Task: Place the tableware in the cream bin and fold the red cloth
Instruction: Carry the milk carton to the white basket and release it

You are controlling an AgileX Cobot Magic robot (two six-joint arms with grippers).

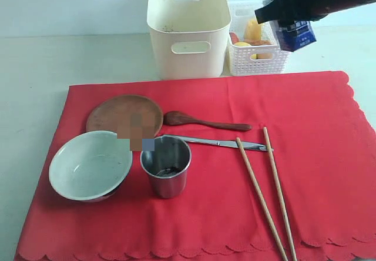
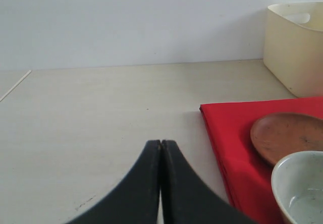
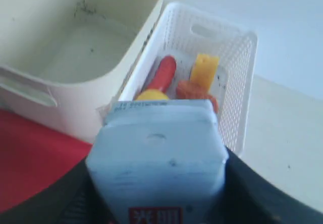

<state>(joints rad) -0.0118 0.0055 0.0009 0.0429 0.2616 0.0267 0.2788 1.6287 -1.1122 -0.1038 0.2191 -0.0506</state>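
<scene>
Looking across the exterior view, we count one red cloth [image 1: 317, 173] spread flat on the table [image 1: 35, 61], and on it seven pieces of tableware: one wooden plate [image 1: 124, 115], one bowl [image 1: 88, 164], one steel cup [image 1: 166, 166], one wooden spoon [image 1: 202, 121], one knife [image 1: 220, 143] and two chopsticks [image 1: 261, 197]. Plate and bowl sit toward the cloth's left edge, with the cup just beside the bowl. The chopsticks run down to the cloth's near edge. One cream bin [image 1: 188, 32] stands just past the cloth's far edge, with one white basket [image 1: 258, 61] close at its right.

Above that basket the right gripper [image 1: 288, 14] has its jaws clamped on one milk carton [image 1: 296, 34]. The right wrist view looks down into the basket, where we see a red sausage [image 3: 162, 72] and a yellow cheese wedge [image 3: 204, 72].

Only the left wrist view shows the left gripper [image 2: 161, 153]. Its jaws are pressed together on nothing, over bare table off the cloth's left edge.
</scene>
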